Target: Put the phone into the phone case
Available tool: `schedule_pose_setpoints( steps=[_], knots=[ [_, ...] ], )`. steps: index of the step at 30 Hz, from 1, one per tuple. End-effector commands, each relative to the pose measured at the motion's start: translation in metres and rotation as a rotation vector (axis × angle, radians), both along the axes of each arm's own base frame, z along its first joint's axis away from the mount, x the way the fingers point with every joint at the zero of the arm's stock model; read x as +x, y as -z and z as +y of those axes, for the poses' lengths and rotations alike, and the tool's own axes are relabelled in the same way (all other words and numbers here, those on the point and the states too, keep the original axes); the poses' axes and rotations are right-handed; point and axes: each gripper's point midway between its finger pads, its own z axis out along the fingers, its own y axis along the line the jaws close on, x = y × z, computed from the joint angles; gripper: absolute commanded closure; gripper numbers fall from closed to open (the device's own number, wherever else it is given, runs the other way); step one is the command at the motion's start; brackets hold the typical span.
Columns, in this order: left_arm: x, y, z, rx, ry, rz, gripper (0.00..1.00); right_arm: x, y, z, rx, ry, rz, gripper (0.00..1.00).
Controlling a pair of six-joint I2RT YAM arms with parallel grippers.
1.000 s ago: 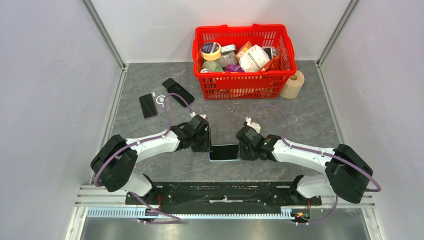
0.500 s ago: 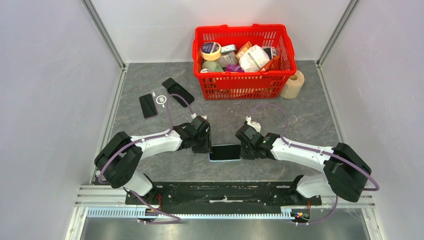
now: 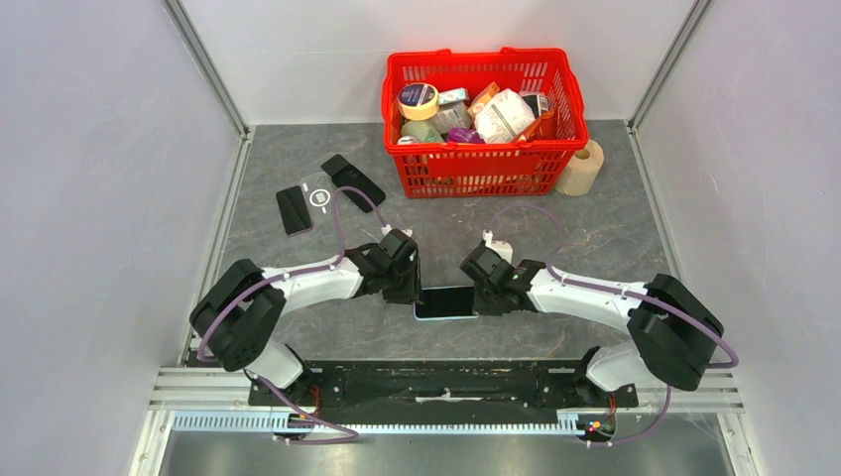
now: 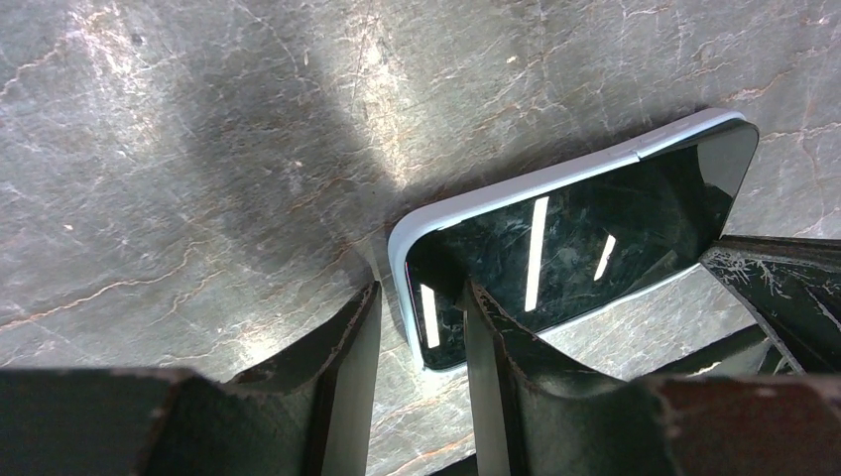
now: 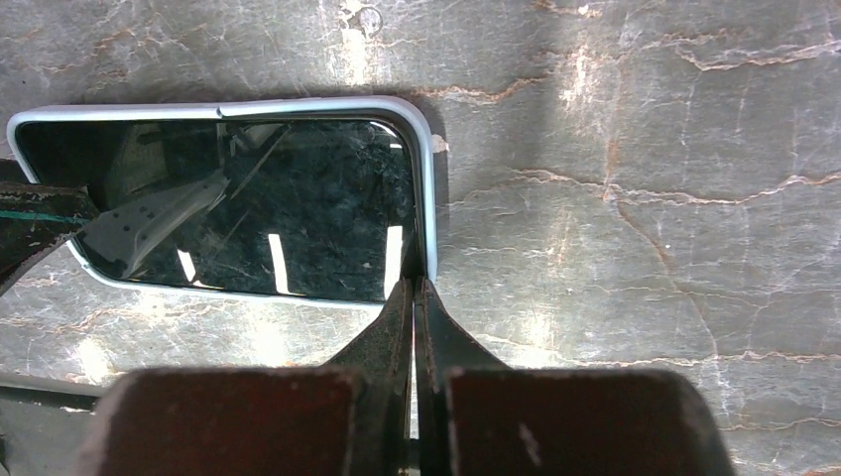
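The phone (image 3: 445, 301) lies flat, well in front of the basket (image 3: 483, 109). The left gripper (image 4: 421, 295), jaws apart, straddles one end, likely steadying it. The right gripper (image 5: 415, 288), pinched together, butts the other.

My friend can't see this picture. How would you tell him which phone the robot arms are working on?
Find the red basket at the back of the table and come straight toward the arms. The phone lies flat between the left gripper and right gripper. Only it has a pale blue edge around its dark screen; the other phone-shaped pieces lie left of the basket.
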Motion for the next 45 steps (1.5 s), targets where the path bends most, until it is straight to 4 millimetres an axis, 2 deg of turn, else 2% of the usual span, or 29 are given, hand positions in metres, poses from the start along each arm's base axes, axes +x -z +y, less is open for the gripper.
schedule_pose_setpoints(
  steps=[1,11,18,20,24,27,30,35,39,41,45],
  knots=[
    [0.010,-0.002,-0.008,-0.009,0.018,-0.028,0.58,-0.008,0.048,0.008,-0.019,-0.002,0.049,1.00],
    [0.014,-0.006,-0.007,-0.002,0.010,-0.047,0.58,-0.014,0.067,0.009,-0.071,-0.011,0.100,0.99],
    [0.015,-0.027,0.000,0.001,0.006,-0.097,0.58,-0.006,0.058,0.017,-0.021,-0.002,0.115,0.92],
    [0.013,-0.034,0.001,-0.008,0.011,-0.108,0.58,-0.001,0.046,0.019,0.005,0.002,0.096,0.88],
    [0.005,-0.041,0.000,-0.025,0.021,-0.116,0.58,0.015,0.007,0.024,0.078,0.004,0.022,0.76],
    [-0.003,-0.044,-0.008,-0.028,0.032,-0.125,0.58,0.030,-0.023,0.024,0.117,0.010,-0.046,0.65],
    [-0.015,-0.043,-0.022,-0.038,0.055,-0.124,0.59,0.049,-0.039,0.018,0.127,0.036,-0.093,0.61],
    [-0.034,-0.034,-0.050,-0.062,0.095,-0.105,0.64,0.081,-0.034,0.007,0.092,0.076,-0.096,0.59],
    [-0.045,-0.022,-0.069,-0.057,0.126,-0.085,0.66,0.099,-0.026,0.006,0.051,0.082,-0.103,0.57],
    [-0.046,-0.016,-0.073,-0.057,0.122,-0.077,0.68,0.104,-0.022,0.009,0.039,0.076,-0.098,0.57],
    [-0.043,-0.003,-0.070,-0.021,0.096,-0.076,0.73,0.105,-0.008,0.010,0.006,0.062,-0.069,0.57]
  ],
)
